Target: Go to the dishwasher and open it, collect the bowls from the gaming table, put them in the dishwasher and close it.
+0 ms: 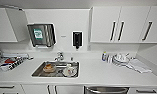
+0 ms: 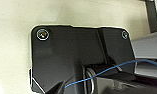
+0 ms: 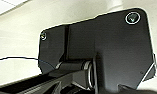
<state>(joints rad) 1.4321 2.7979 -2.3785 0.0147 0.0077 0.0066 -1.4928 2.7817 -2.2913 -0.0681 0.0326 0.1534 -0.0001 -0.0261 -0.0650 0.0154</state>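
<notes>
Straight ahead, a white countertop (image 1: 99, 73) carries a dish rack (image 1: 7, 62), a steel sink (image 1: 56, 69) with dishes in it, and stacked plates (image 1: 120, 59) at the right. Below its front edge, right of centre, the dishwasher (image 1: 106, 90) shows its shiny steel top and bar handle, closed. Whether either gripper is open, I cannot tell.

You face a white countertop (image 1: 94, 72). At its centre a steel sink (image 1: 36, 72) is sunk in, holding dishes (image 1: 69, 71), with a faucet (image 1: 59, 57) at its 12 o'clock. At 9 o'clock lies a dish rack (image 1: 9, 62); at 3 o'clock, stacked plates (image 1: 120, 59) beside a white cloth (image 1: 139, 66).
</notes>
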